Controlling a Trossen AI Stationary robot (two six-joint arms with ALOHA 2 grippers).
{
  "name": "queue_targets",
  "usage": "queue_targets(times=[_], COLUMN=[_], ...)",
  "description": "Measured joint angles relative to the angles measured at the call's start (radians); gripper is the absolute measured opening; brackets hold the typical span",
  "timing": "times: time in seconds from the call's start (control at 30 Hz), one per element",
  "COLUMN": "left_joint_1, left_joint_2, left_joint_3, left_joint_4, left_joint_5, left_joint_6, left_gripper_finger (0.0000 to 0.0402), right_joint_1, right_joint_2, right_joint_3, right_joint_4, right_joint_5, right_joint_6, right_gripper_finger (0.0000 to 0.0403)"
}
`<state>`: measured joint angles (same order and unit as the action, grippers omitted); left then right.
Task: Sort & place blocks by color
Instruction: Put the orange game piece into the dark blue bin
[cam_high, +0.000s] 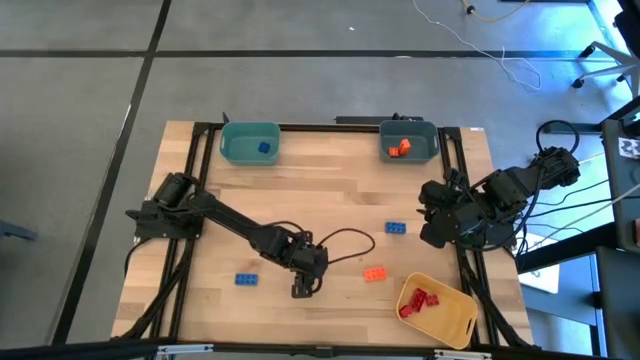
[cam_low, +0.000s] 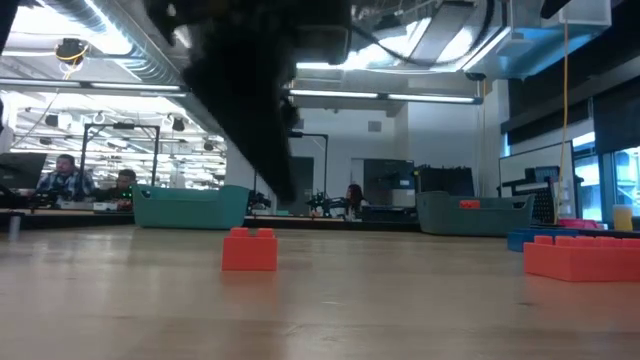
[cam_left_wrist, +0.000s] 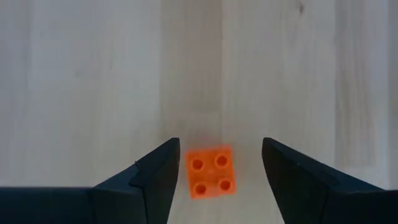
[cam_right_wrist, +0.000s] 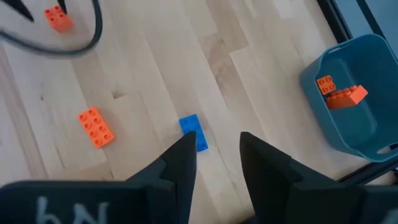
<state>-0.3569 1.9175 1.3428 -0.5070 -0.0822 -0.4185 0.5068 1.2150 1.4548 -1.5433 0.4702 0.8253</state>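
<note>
Starting out left of the small square orange studded brick (cam_left_wrist: 211, 172), our landmark: a lone blue oblong plastic brick (cam_high: 247, 279) lies on the wooden table (cam_high: 330, 190), waiting its turn. Up at the far edge sits the teal plastic bin (cam_high: 250, 142) with one blue brick (cam_high: 264, 147) in it, so that looks like the blue home.

Now the landmark itself. The left gripper (cam_high: 303, 288) hangs straight over the orange square, fingers (cam_left_wrist: 152, 180) spread wide either side and clear of it, nothing held. The brick sits centred in the gap, which reads as a lineup for a straight-down pinch.

Just right of the square lies an orange oblong brick (cam_high: 375, 274), and beyond that a blue oblong brick (cam_right_wrist: 194, 131). Farther right and toward the near edge, the yellow plastic bin (cam_high: 455, 318) holds the red bricks (cam_high: 417, 302). At the far edge, the grey-blue plastic bin (cam_high: 432, 148) holds orange bricks (cam_high: 399, 148), the likely destination for this pick.

Out by the table's right edge the right gripper (cam_right_wrist: 216, 158) waits, fingers part open and empty, pointed roughly toward that loose blue brick.
</note>
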Motion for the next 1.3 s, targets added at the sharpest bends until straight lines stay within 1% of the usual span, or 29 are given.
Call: queue_targets(times=[0.07, 0.13, 0.23, 0.4, 0.87, 1.1, 1.2, 1.3], left_joint_1=[-0.003, -0.002, -0.002, -0.006, -0.006, -0.007, -0.007, -0.006], left_joint_2=[0.006, 0.028, 0.025, 0.031, 0.03, 0.027, 0.03, 0.03], left_joint_3=[-0.003, 0.001, -0.004, -0.001, -0.003, -0.068, -0.1, -0.117], left_joint_4=[-0.024, 0.018, -0.011, -0.009, -0.037, 0.002, 0.024, 0.098], left_joint_5=[0.008, 0.015, 0.02, -0.011, -0.021, -0.025, -0.031, -0.032], left_joint_6=[-0.002, -0.008, -0.02, -0.02, -0.025, -0.104, -0.103, -0.1], left_gripper_finger=[0.0219, 0.0218, 0.0218, 0.0218, 0.0218, 0.0218, 0.0218, 0.0218], right_joint_1=[0.0, 0.0, 0.0, 0.0, 0.0, 0.0, 0.0, 0.0], right_joint_2=[-0.001, 0.0, -0.001, 0.0, 0.0, 0.0, 0.0, 0.0], right_joint_3=[0.0, 0.0, 0.0, 0.0, 0.0, 0.0, 0.0, 0.0], right_joint_4=[-0.001, 0.002, 0.001, 0.002, 0.006, 0.006, 0.006, 0.007], right_joint_5=[0.0, 0.0, 0.0, -0.001, -0.002, -0.003, -0.003, -0.003], right_joint_6=[0.0, 0.0, -0.001, -0.008, -0.023, -0.021, -0.021, -0.02], right_gripper_finger=[0.0123, 0.0123, 0.0123, 0.0123, 0.0123, 0.0123, 0.0123, 0.0123])
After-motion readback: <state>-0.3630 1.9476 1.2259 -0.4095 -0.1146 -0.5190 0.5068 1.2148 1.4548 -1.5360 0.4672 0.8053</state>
